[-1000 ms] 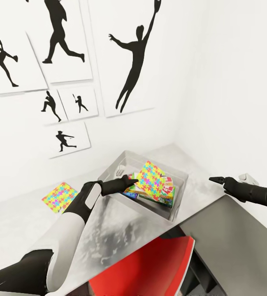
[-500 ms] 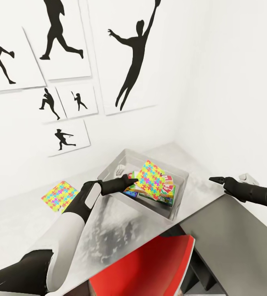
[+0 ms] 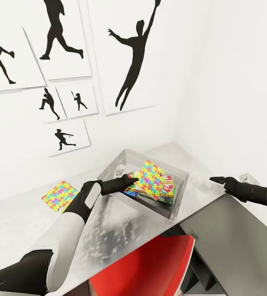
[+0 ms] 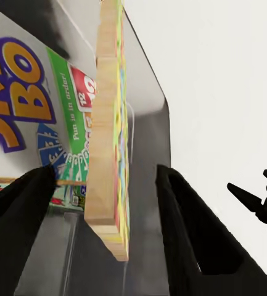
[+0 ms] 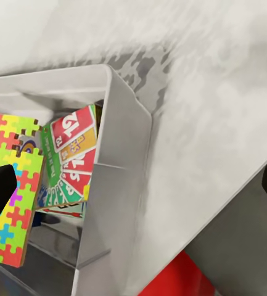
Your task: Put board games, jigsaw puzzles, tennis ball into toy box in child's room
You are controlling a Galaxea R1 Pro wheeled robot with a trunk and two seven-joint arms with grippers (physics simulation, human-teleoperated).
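Note:
The light grey toy box (image 3: 178, 174) stands on the pale table (image 3: 108, 230) in the corner. Inside it a jigsaw puzzle (image 3: 152, 180) leans tilted on the SKIP-BO board game (image 3: 167, 191). My left gripper (image 3: 132, 180) hangs over the box, open. The puzzle (image 4: 108, 154) stands edge-on between its fingers (image 4: 182, 228) and touches neither. A second jigsaw puzzle (image 3: 60, 196) lies flat on the table to the left of the box. My right gripper (image 3: 215, 179) hovers open to the right of the box. The tennis ball and the bed are out of view.
A red chair (image 3: 149, 267) is pushed in under the table's near edge. The dark grey desk section (image 3: 240, 246) lies below my right arm. White walls with black sports prints (image 3: 129, 57) close in behind and to the right of the box.
The head view has shifted very slightly. The arms, the tilted puzzle and the box stand as they did.

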